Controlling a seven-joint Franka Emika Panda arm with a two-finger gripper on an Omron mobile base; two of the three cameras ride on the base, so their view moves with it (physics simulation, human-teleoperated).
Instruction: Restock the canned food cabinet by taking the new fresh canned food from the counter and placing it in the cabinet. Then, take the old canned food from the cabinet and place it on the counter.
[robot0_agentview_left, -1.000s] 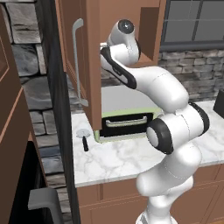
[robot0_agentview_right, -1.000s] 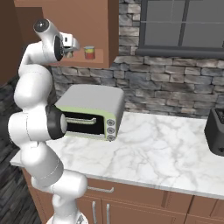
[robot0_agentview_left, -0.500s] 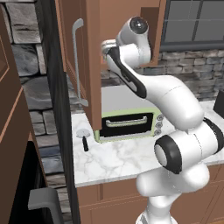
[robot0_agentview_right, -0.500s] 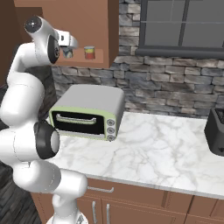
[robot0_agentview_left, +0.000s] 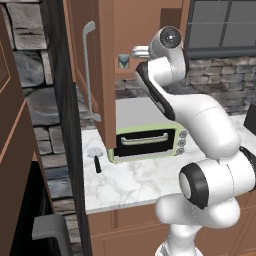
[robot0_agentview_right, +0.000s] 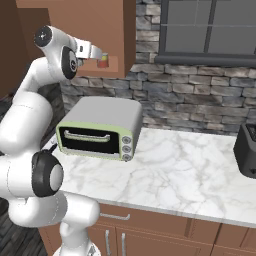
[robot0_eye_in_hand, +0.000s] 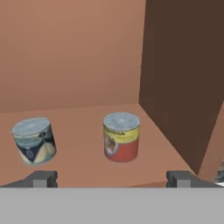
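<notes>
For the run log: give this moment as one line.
gripper: open, empty | teal tin: in cabinet | red tin: beside it, ahead of gripper

My two finger tips (robot0_eye_in_hand: 43, 178) look like dark matt plastic. Ahead, the cabinet (robot0_eye_in_hand: 78, 57) is smooth matt reddish-brown wood. The red-and-yellow tin (robot0_eye_in_hand: 121, 137) and the teal-grey tin (robot0_eye_in_hand: 34, 140) wear paper-like labels under dull silvery metal lids. Below, the counter (robot0_agentview_right: 185, 175) is polished white marble with grey veins, and the toaster oven (robot0_agentview_right: 100, 128) has a smooth pale-green front.
</notes>
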